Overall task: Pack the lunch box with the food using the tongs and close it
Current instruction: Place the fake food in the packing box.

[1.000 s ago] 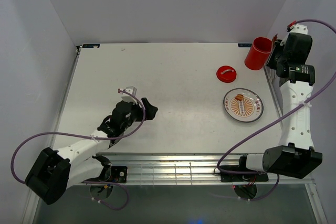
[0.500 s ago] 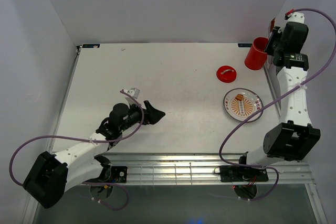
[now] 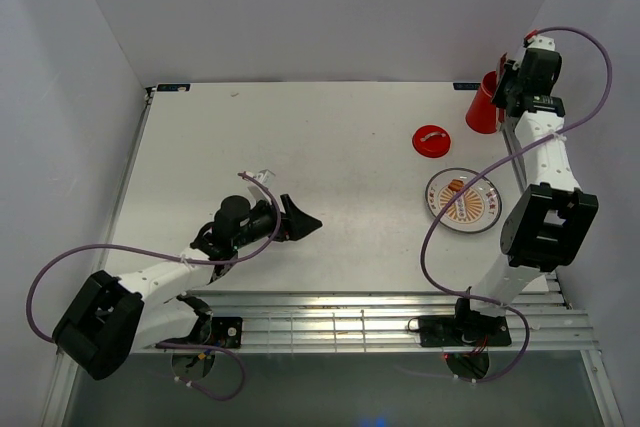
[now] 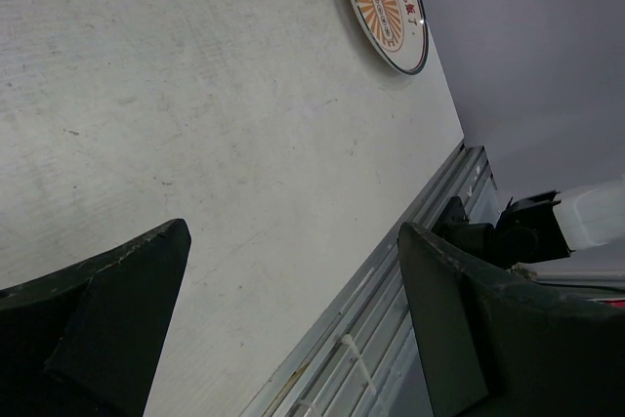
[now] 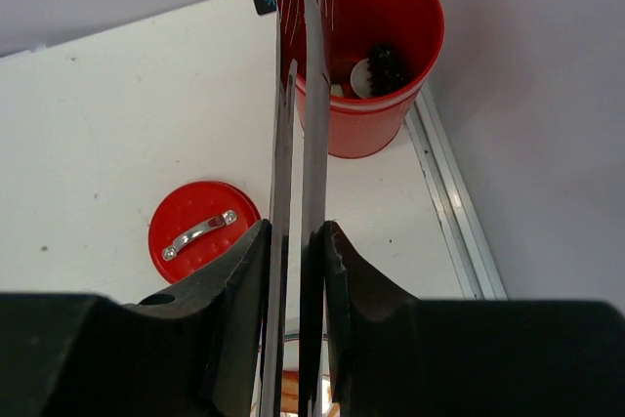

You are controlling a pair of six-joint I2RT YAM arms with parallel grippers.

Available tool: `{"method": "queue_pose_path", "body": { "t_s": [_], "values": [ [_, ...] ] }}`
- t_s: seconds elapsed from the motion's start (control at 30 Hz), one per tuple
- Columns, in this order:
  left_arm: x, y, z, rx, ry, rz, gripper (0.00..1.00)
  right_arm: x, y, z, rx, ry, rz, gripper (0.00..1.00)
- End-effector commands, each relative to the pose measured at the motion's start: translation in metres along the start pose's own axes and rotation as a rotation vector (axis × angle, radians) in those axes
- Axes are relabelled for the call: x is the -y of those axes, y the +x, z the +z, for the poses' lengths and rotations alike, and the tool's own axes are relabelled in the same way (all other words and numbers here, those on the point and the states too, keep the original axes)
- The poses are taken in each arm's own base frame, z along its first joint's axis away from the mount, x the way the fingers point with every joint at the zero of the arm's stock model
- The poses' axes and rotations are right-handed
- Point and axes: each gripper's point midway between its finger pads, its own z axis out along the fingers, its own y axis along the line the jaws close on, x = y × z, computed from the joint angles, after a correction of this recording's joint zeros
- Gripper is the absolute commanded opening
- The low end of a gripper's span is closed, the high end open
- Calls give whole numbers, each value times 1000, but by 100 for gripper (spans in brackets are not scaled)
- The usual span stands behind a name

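Observation:
The red lunch box (image 5: 376,104) stands open at the table's back right corner, with a dark piece (image 5: 384,63) lying inside. My right gripper (image 5: 296,231) is shut on the silver tongs (image 5: 314,124). Their two arms are squeezed close together and their toothed tips hang over the box's left rim. The red lid (image 5: 200,236), with its metal handle up, lies flat on the table in front of the box. In the top view the right gripper (image 3: 508,97) is beside the lunch box (image 3: 481,107). A brown bit of food (image 3: 456,186) sits on the plate (image 3: 470,217). My left gripper (image 3: 300,219) is open and holds nothing.
The patterned plate (image 4: 418,41) lies near the right edge, in front of the lid (image 3: 431,140). A metal rail (image 4: 391,300) runs along the near table edge, below my left gripper (image 4: 293,241). White walls close in the back and both sides.
The right arm has stretched down and back, carrying the tongs over the lunch box. The left gripper has slid slightly right across the table and stayed open.

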Motion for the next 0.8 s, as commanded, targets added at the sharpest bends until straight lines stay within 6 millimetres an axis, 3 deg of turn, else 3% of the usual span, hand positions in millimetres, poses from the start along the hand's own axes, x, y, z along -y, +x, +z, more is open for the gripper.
{"method": "queue_pose_path", "body": {
  "t_s": [0.0, 0.3, 0.43, 0.63, 0.77],
  "values": [
    [9, 3, 1, -18, 51, -3, 98, 2, -32, 4, 93, -8, 29, 30],
    [9, 1, 0, -5, 53, 8, 98, 20, 5, 35, 15, 35, 32, 37],
    [9, 1, 1, -4, 50, 12, 98, 20, 10, 44, 1, 21, 27, 44],
    [6, -3, -1, 22, 36, 33, 98, 20, 5, 38, 12, 21, 28, 53],
    [4, -3, 0, 25, 28, 38, 98, 17, -12, 18, 57, 10, 23, 55]
  ]
}}
